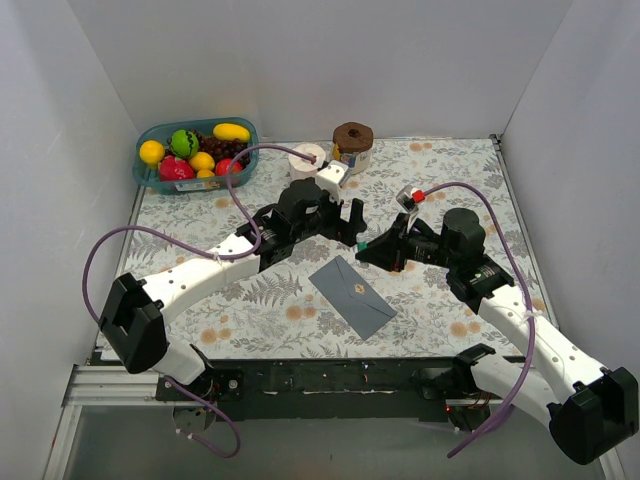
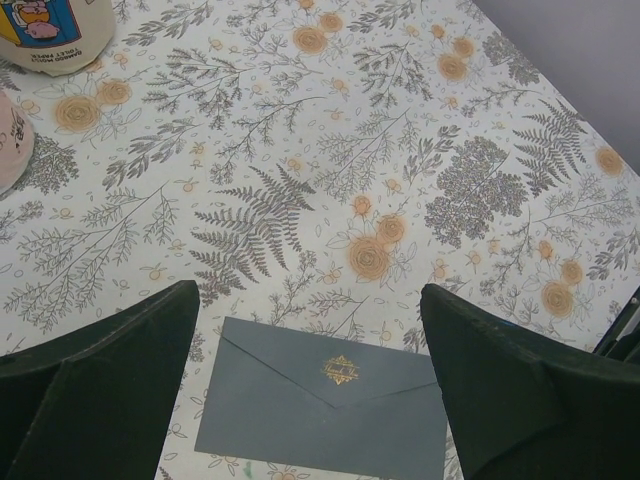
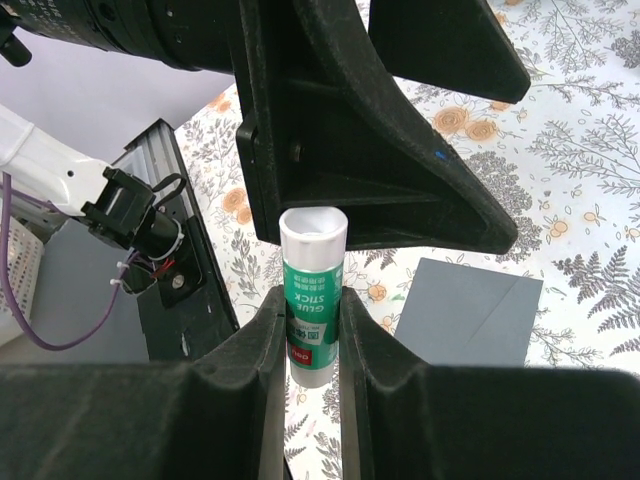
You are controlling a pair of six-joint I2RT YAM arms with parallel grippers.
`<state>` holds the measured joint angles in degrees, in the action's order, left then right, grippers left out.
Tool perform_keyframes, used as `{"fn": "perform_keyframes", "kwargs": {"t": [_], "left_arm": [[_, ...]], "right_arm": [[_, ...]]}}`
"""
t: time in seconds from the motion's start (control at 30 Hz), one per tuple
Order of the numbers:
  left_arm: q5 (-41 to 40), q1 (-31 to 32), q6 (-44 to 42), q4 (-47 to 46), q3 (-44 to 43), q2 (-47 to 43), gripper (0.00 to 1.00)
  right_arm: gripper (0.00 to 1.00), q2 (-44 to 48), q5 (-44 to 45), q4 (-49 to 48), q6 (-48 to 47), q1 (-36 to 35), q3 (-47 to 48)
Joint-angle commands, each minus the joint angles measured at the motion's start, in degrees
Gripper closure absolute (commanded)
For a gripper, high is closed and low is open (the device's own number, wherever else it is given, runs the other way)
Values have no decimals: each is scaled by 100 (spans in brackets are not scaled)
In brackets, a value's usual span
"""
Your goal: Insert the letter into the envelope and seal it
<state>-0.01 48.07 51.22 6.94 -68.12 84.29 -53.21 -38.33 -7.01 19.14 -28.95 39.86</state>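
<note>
The right gripper (image 3: 312, 335) is clamping a glue stick (image 3: 312, 285) upright at mid-body, a detail the overhead view is not resolving; just beyond its tips the envelope (image 3: 470, 315) is lying flat. The left gripper (image 2: 310, 375) is hanging wide open directly above it, showing the flap down and the gold seal (image 2: 340, 369). Thin, light, floppy paper is probably calling for an edge pinch. The letter is showing in no view.
</note>
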Motion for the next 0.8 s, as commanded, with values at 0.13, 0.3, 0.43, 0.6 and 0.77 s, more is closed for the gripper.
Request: {"fn": "perform_keyframes", "kwargs": {"t": [0.13, 0.3, 0.43, 0.6, 0.77], "left_arm": [[739, 677, 37, -88, -272, 202, 7], [818, 703, -68, -17, -334, 228, 7], [854, 756, -121, 27, -404, 272, 7], [871, 835, -209, 123, -527, 369, 7], [880, 870, -271, 176, -571, 421, 7]], "right_arm": [[99, -23, -17, -829, 38, -102, 277], [99, -58, -43, -846, 46, -102, 277], [99, -111, -105, -934, 99, -102, 277], [99, -190, -140, -987, 125, -102, 295], [99, -207, -149, -1005, 126, -102, 295]]}}
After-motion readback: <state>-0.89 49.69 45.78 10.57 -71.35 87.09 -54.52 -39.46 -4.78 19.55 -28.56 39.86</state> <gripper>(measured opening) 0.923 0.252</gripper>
